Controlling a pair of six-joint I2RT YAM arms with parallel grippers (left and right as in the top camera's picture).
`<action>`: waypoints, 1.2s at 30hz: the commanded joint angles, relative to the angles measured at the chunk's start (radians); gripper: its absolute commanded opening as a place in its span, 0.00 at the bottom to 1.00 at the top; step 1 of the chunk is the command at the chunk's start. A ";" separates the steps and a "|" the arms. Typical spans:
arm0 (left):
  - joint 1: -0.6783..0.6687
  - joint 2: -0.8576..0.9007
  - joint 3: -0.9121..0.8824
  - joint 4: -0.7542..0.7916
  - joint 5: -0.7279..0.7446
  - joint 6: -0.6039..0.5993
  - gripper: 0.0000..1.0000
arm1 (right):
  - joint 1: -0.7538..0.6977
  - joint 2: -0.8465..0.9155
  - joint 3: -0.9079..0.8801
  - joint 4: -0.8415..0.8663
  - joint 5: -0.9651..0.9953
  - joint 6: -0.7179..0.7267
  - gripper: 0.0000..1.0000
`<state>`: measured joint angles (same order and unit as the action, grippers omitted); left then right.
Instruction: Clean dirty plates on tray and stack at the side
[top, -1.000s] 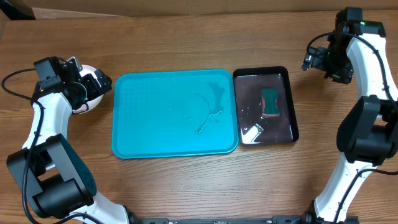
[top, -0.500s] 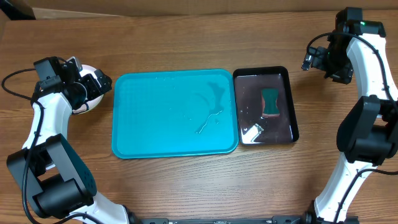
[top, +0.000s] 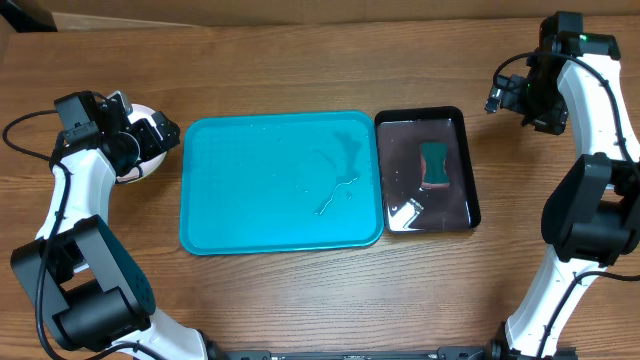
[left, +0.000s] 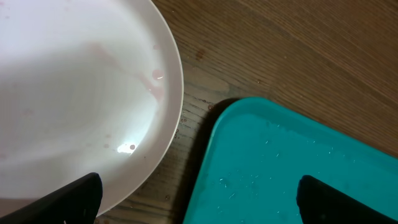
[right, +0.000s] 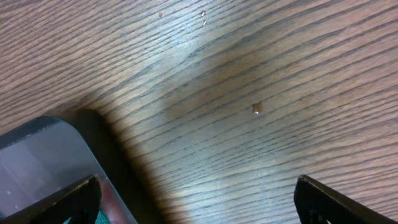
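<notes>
White plate (left: 74, 93) just left of turquoise tray (top: 280, 215).
Left jaws spread over plate edge; right jaws spread over tabletop (right: 249, 74), right of tray.

turquoise tray (top: 250, 200), black tray (top: 455, 205), green sponge (top: 434, 165), white plate (left: 74, 93), brown wood-grain table (right: 249, 93).

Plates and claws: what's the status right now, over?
Left claw open over white plate beside turquoise tray. Right claw open over table by black tray. Turquoise tray holds no plates. Nothing in the way.
</notes>
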<state>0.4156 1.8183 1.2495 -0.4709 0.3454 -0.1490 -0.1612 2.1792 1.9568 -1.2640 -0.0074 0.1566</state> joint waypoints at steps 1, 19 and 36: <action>-0.004 -0.007 -0.003 0.000 0.013 0.022 1.00 | 0.001 -0.023 0.006 0.006 0.006 0.004 1.00; -0.004 -0.007 -0.003 0.000 0.013 0.022 1.00 | 0.004 -0.023 -0.001 0.011 0.007 0.004 1.00; -0.004 -0.007 -0.003 0.000 0.013 0.022 1.00 | 0.062 -0.341 0.000 0.011 0.006 0.004 1.00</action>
<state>0.4156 1.8183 1.2495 -0.4709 0.3454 -0.1490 -0.1020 1.9545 1.9530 -1.2564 -0.0078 0.1562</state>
